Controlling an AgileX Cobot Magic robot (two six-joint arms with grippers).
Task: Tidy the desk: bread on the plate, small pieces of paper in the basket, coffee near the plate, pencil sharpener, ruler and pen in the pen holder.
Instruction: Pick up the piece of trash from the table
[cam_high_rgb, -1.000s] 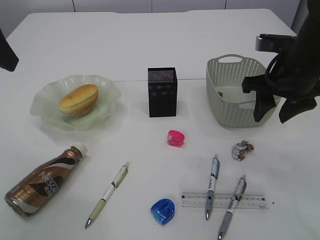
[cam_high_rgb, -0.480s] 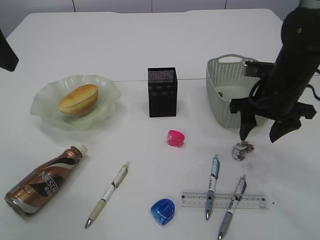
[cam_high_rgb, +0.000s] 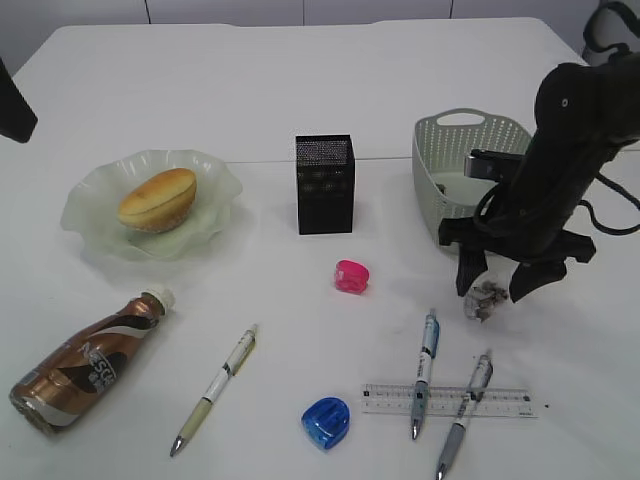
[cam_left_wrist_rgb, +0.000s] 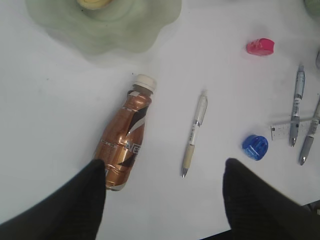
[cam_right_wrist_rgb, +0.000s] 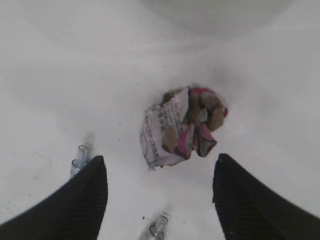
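Observation:
A crumpled piece of paper (cam_high_rgb: 486, 299) (cam_right_wrist_rgb: 182, 127) lies on the desk in front of the basket (cam_high_rgb: 440, 150). My right gripper (cam_high_rgb: 497, 285) (cam_right_wrist_rgb: 160, 170) hangs open just above it, one finger on each side, touching nothing. The bread (cam_high_rgb: 157, 198) rests on the plate (cam_high_rgb: 85, 215). The coffee (cam_high_rgb: 85, 362) (cam_left_wrist_rgb: 125, 142) lies on its side. My left gripper (cam_left_wrist_rgb: 165, 170) is open and empty above the desk, right of the bottle's base. The pen holder (cam_high_rgb: 324, 183) stands mid-desk. A pink pencil sharpener (cam_high_rgb: 351, 275), a blue one (cam_high_rgb: 326, 421), the ruler (cam_high_rgb: 510, 402) and pens lie in front.
Two pens (cam_high_rgb: 424, 370) (cam_high_rgb: 463, 415) lie across the ruler, just in front of the right gripper. A third pen (cam_high_rgb: 217, 388) lies between the coffee and the blue sharpener. A dark part of the left arm (cam_high_rgb: 12, 110) shows at the left edge.
The right arm has come down and forward from beside the basket, and its gripper now straddles the crumpled paper. The left arm has not moved.

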